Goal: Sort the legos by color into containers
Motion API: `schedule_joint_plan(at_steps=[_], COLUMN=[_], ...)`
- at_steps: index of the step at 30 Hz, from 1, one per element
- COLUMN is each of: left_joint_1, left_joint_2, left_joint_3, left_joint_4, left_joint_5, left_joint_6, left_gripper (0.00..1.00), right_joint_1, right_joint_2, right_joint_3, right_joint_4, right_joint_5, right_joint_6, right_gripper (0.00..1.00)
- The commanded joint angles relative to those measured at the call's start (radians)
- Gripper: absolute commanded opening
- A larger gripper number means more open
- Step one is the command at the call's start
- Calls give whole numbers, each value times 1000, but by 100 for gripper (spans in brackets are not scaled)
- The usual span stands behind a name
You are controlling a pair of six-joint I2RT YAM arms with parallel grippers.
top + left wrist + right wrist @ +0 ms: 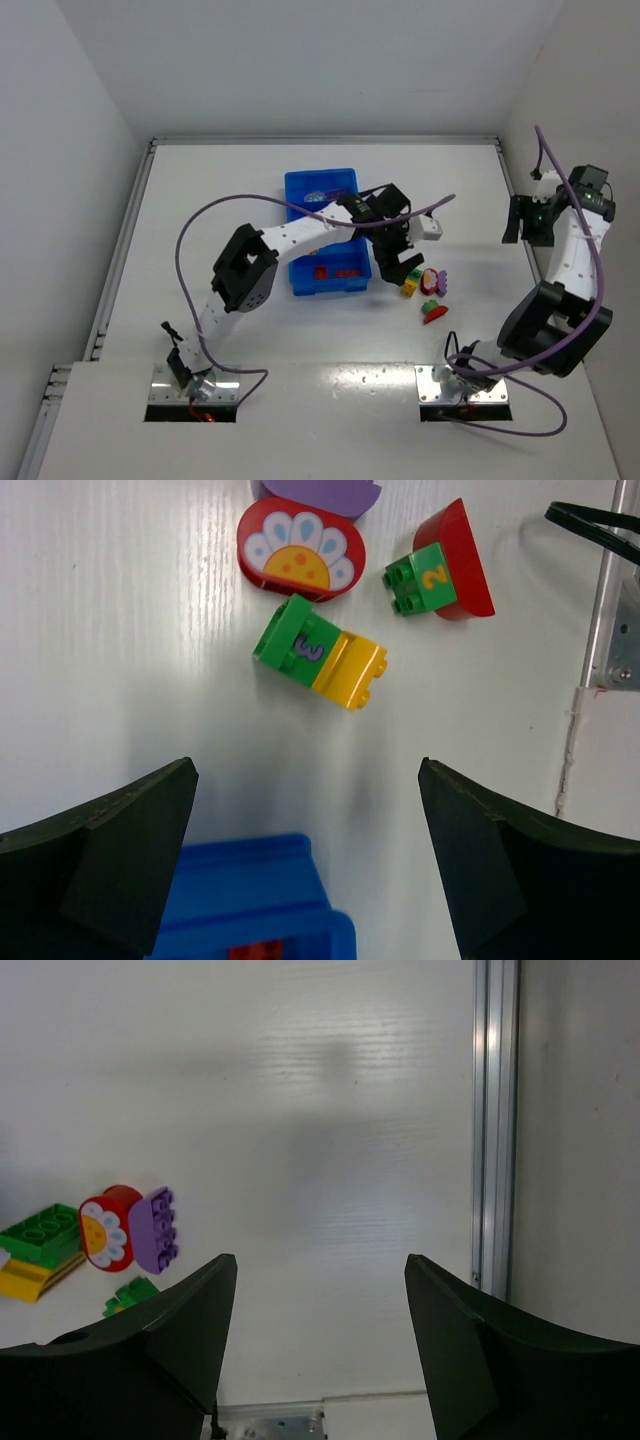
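Hovering: left tool [308, 865] spread, empty | green-yellow pair [320, 652] on bench [120, 630] just ahead of it, tray [260, 880] at its heel | step: lining up next pick | next: ease forward, drop, straddle the pair, pinch | right tool [315, 1340] spread, idle, well clear

Top cam looks down from up high at the near side, whole desk [250, 180] in frame. Left wrist cam sits close above the loose legos [320, 655]; right wrist cam catches that same bunch from farther off.
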Motion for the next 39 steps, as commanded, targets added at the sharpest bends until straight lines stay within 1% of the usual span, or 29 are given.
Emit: schedule_joint_plan(at_steps=[1, 3, 6, 9, 12, 13, 16, 17, 19, 20, 24, 30, 39], left_joint_1=[-16, -42, -53, -62, -83, -102, -128, -128, -128, -128, -128, -110, -90], left_joint_2=[17, 28, 49, 78, 89, 89, 80, 80, 71, 71, 71, 61, 80], left_joint_3=[27, 27, 27, 65, 79, 67, 39, 27, 27, 27, 27, 38, 38], left_joint_4=[66, 95, 164, 173, 173, 173, 196, 211, 225, 234, 245, 284, 284], left_joint_5=[-30, -42, -77, -77, -39, -39, -50, -50, -50, -50, -50, -99, -120], left_joint_6=[54, 65, 65, 65, 93, 125, 157, 157, 157, 157, 157, 148, 148], left_gripper=[100, 100, 100, 98, 97, 95, 90, 84, 77, 70, 61, 57, 56], right_joint_1=[-43, -67, -93, -113, -124, -135, -155, -155, -166, -175, -187, -216, -235], right_joint_2=[-30, -30, -50, -82, -93, -93, -93, -93, -93, -93, -93, -84, -41], right_joint_3=[-4, -4, -4, -4, -4, -4, -4, -4, -14, -25, -45, -45, -7], right_joint_4=[-60, -95, -122, -152, -166, -178, -187, -198, -198, -198, -208, -227, -247], right_joint_5=[-109, -137, -161, -172, -191, -191, -215, -229, -240, -250, -272, -301, -329], right_joint_6=[-76, -102, -140, -171, -206, -220, -230, -230, -240, -240, -259, -259, -259], right_gripper=[69, 69, 69, 69, 69, 69, 69, 69, 69, 69, 69, 69, 69])
